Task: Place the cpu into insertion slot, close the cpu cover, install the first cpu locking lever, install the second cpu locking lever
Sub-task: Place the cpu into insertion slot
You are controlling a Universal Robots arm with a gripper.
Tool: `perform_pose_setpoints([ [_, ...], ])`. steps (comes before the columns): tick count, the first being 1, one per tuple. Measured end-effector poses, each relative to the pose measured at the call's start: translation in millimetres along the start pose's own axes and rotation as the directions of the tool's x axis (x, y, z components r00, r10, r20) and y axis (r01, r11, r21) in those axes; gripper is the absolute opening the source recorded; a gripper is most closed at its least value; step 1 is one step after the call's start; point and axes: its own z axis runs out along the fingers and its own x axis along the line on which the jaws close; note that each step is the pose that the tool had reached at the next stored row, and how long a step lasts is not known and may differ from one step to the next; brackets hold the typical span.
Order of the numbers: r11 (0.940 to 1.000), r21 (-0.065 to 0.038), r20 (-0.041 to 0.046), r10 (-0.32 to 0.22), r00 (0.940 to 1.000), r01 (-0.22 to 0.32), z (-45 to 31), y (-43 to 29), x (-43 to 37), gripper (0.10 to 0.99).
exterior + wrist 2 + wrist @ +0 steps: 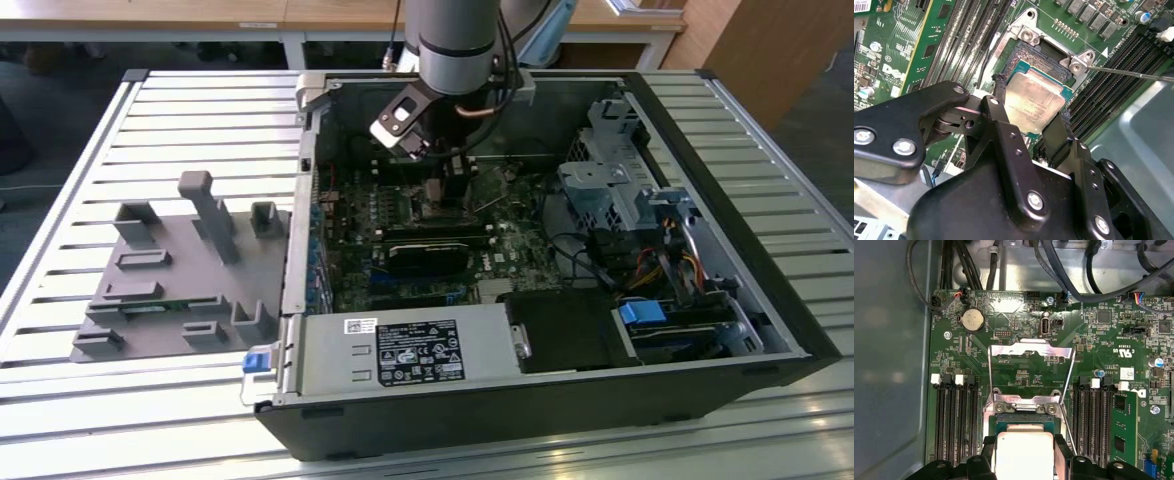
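**A:** What has the pincer got?

**B:** The pincer [1031,102] is clamped on the cpu [1038,97]. One black finger [1001,120] presses against one edge and its partner presses the opposite edge. The dull silver top faces up between them.

**A:** And where is the chip relative to the socket?

**B:** It is over the insertion slot [1035,56], directly under the fingertips. A dark strip of the slot lies uncovered just past the tips. I cannot tell whether the chip is seated or only hanging above it.

**A:** The cover?

**B:** In the first wrist view the cpu cover [1031,351] stands swung open just beyond the pincer, with green board showing through its square hole. A thin locking lever [1134,73] runs away from the socket's corner, apart from the fingers.

**A:** What flanks the pincer?

**B:** Long black memory slots [954,425] lie on both sides of it. Farther out, past the cover, sits a round coin battery [973,319].

**A:** Any writing?

**B:** The motherboard [1019,375] carries white printed markings and a small white sticker [1126,373]. In the exterior view the power supply [334,365], well apart from the pincer inside the computer case [761,340], bears a label [416,352] with black print and symbols.

**A:** Anything outside the case?

**B:** A grey fixture tray [167,290] lies on the slatted desk [174,110], far from the pincer toward the exterior view's left.
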Motion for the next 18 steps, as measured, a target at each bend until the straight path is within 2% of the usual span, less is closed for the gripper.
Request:
perform_pose_setpoints([
  [18, 1.0, 0.0, 0.0007, 0.001, 1.0, -0.001, 10.2, -1.1, -0.1, 0.541],
])
